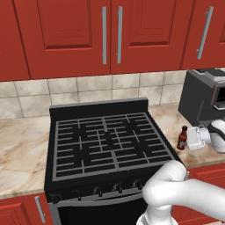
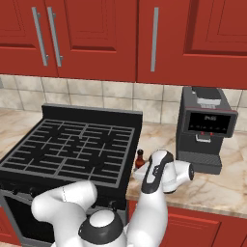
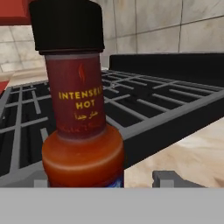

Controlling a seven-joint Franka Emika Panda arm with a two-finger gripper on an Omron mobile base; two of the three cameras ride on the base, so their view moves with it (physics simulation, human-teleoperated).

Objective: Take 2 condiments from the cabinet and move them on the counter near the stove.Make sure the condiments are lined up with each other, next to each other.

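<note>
Dark brown bottle [image 1: 182,138] with black cap stands upright on the bench [image 1: 26,145], just beside the stove [image 1: 107,140] on its right edge. Contents read red-orange through the lower body; label says "HOT". End effector [image 1: 190,139] sits at the bottle with fingers apart, one fingertip [image 3: 168,178] clear of the glass.

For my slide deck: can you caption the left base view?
Hot sauce bottle stands upright on the marble counter right of the black stove, the tool beside it.
</note>
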